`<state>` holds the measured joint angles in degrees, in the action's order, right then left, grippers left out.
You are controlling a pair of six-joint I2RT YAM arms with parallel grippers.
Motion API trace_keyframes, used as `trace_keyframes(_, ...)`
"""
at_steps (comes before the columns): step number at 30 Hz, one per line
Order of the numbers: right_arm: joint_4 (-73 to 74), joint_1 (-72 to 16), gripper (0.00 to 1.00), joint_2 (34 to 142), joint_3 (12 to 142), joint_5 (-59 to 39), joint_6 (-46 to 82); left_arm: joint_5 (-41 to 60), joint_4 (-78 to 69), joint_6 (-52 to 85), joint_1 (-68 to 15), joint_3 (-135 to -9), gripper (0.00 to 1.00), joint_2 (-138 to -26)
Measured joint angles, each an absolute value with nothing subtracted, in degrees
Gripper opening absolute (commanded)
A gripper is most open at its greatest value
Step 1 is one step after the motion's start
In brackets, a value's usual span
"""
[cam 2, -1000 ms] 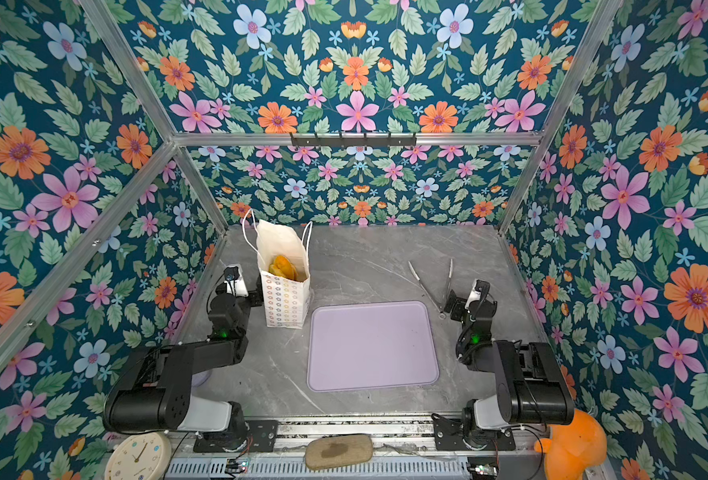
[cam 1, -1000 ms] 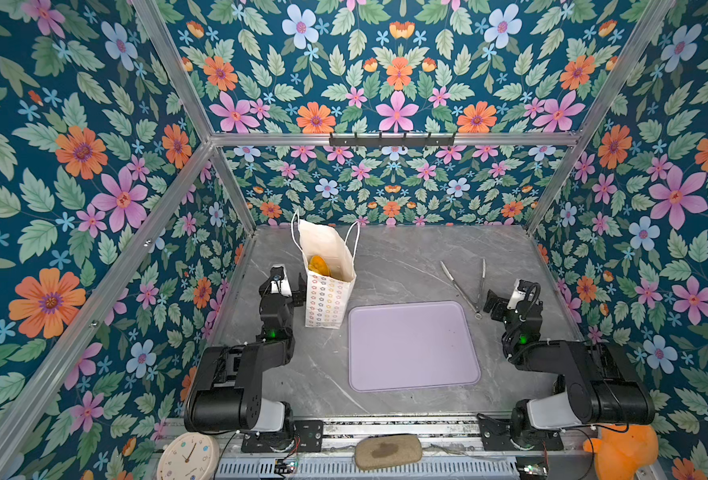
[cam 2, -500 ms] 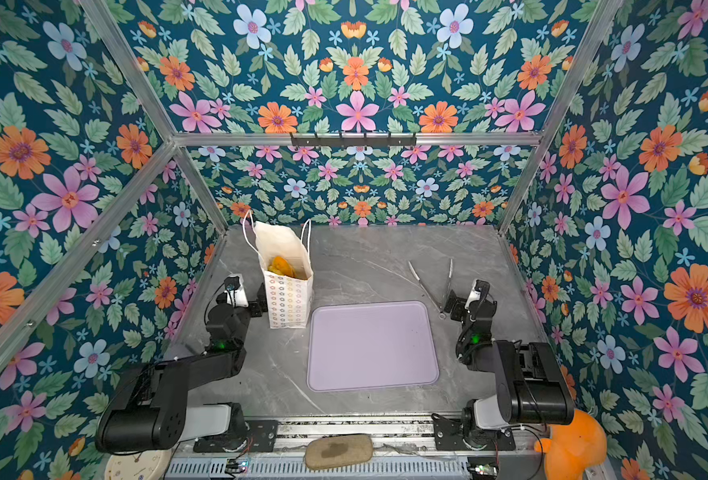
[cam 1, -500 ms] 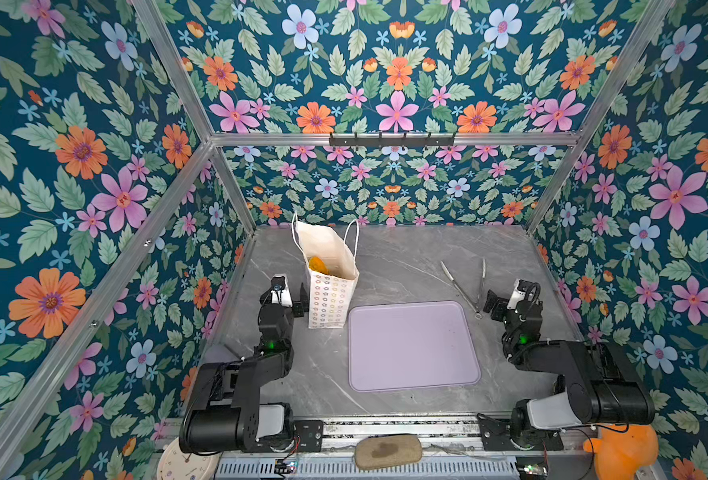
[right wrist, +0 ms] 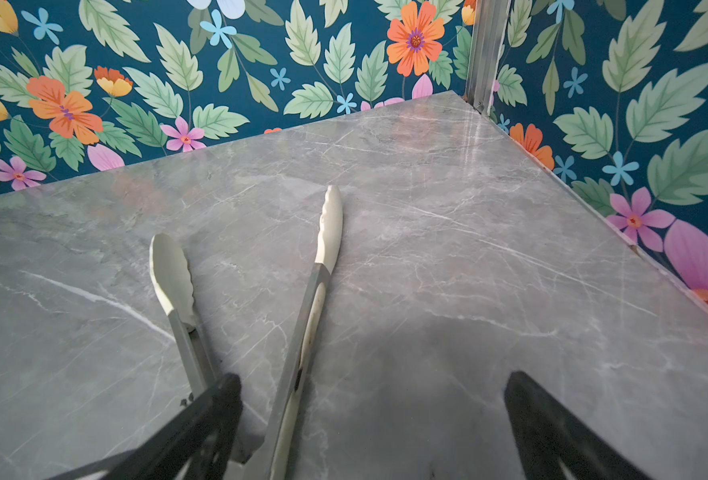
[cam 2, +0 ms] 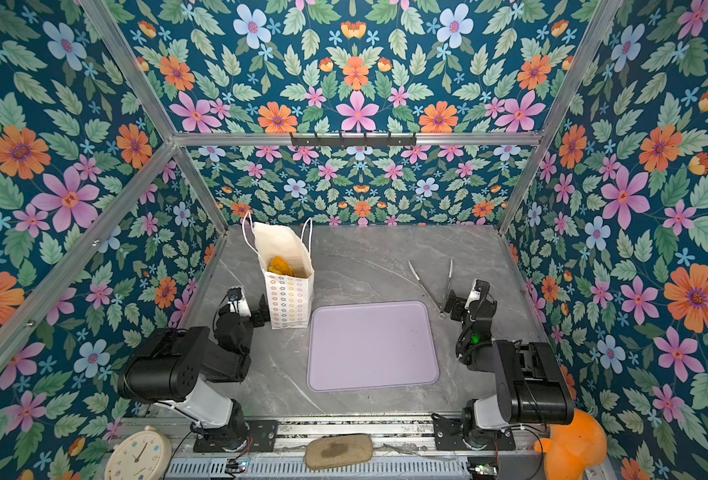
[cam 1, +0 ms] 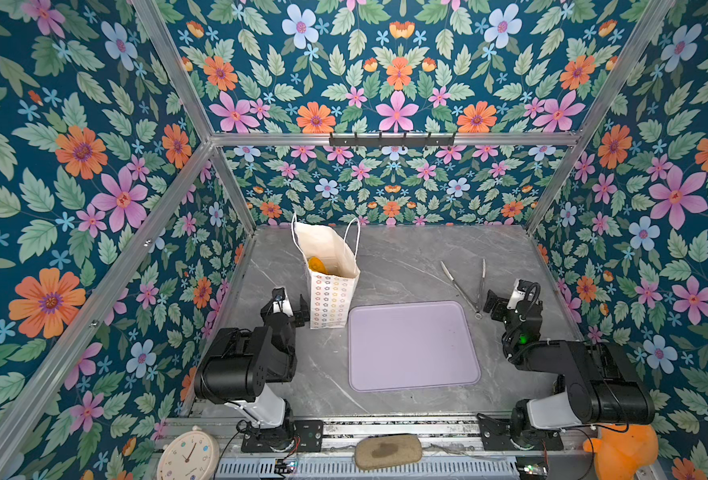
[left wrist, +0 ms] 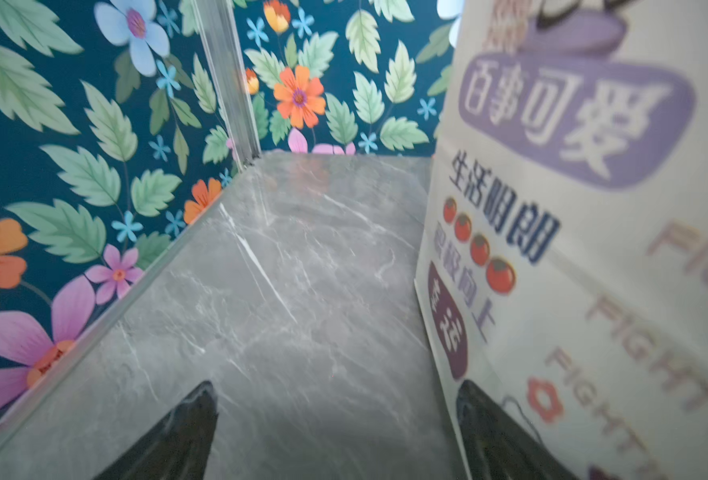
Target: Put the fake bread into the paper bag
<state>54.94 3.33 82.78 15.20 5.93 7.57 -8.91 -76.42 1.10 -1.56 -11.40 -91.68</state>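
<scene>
The paper bag (cam 1: 332,286) (cam 2: 289,293) stands upright at the back left of the grey table, mouth open. Golden-orange fake bread (cam 1: 317,265) (cam 2: 281,266) shows inside it. My left gripper (cam 1: 292,304) (cam 2: 251,308) is low beside the bag's left face, open and empty. In the left wrist view the gripper (left wrist: 337,390) is over bare table, and one fingertip (left wrist: 475,399) lies along the printed bag side (left wrist: 593,249). My right gripper (cam 1: 504,301) (right wrist: 373,380) rests open at the right, over the handle end of the tongs (right wrist: 321,266).
Metal tongs (cam 1: 468,286) with cream tips lie spread on the table at the back right. A lilac tray (cam 1: 410,345) lies in the middle. On the front rail are a clock (cam 1: 188,455), a grey-tan pad (cam 1: 387,451) and an orange plush (cam 1: 622,451). Floral walls close three sides.
My left arm has folded back toward the front, bringing its gripper lower along the bag's side, with the jaws a little wider. The right arm has not moved.
</scene>
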Motion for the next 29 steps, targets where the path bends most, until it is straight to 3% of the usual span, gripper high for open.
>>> trace_keyframes(4,54.94,3.31,0.99,82.78,15.20,5.93,7.55,-11.75,-74.39,2.20,-1.61,-14.85,1.00,-91.94)
trace_keyframes(29,54.92,3.16,0.99,82.78,15.20,5.93,7.40,-13.58,-72.38,2.61,-1.76,-15.20,1.00,-92.07)
